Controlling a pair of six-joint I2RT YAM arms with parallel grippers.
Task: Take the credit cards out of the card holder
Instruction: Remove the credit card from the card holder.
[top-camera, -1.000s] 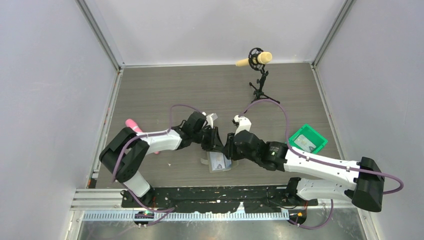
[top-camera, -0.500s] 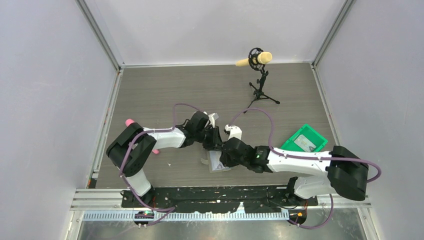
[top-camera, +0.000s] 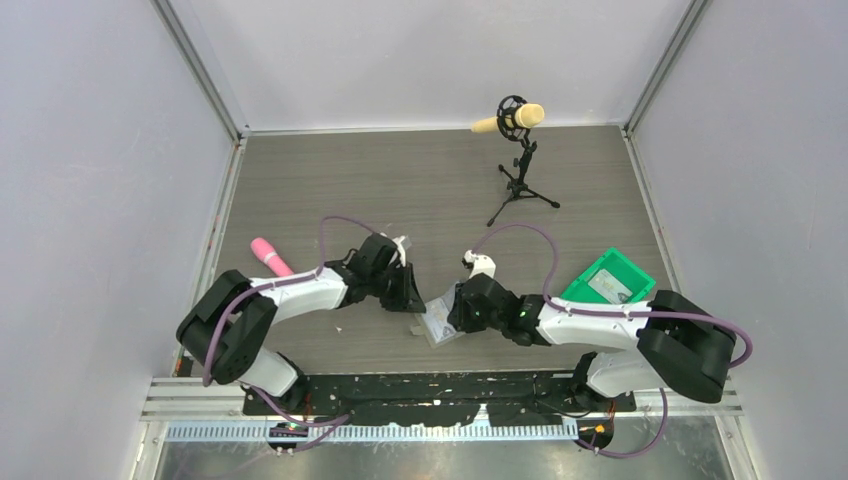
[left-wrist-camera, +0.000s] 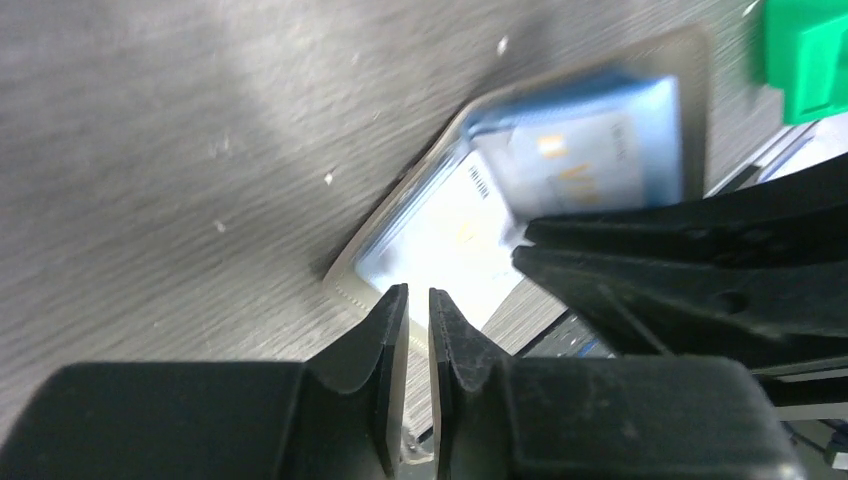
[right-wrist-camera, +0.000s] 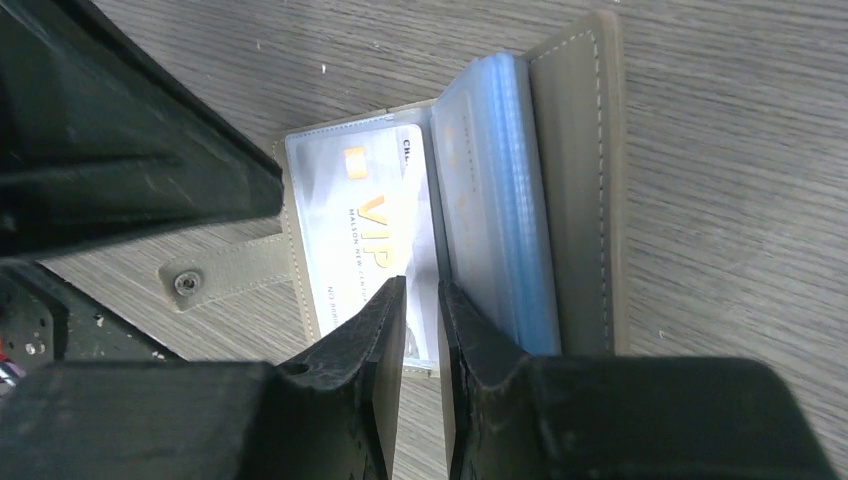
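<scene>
Card holder (top-camera: 437, 322) lies open on table (top-camera: 400, 190), btwn both grippers. L gripper (left-wrist-camera: 417, 292): jaws a thin slit apart, tips at holder's edge; grip unclear. R gripper (right-wrist-camera: 422, 285): jaws nrly closed, tips over VIP card (right-wrist-camera: 365, 215) in its clear pocket; can't tell if pinching.

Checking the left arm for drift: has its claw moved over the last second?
Yes. The left claw has come down and left in the top view, away from the microphone stand, and now sits at the card holder's left edge.
</scene>
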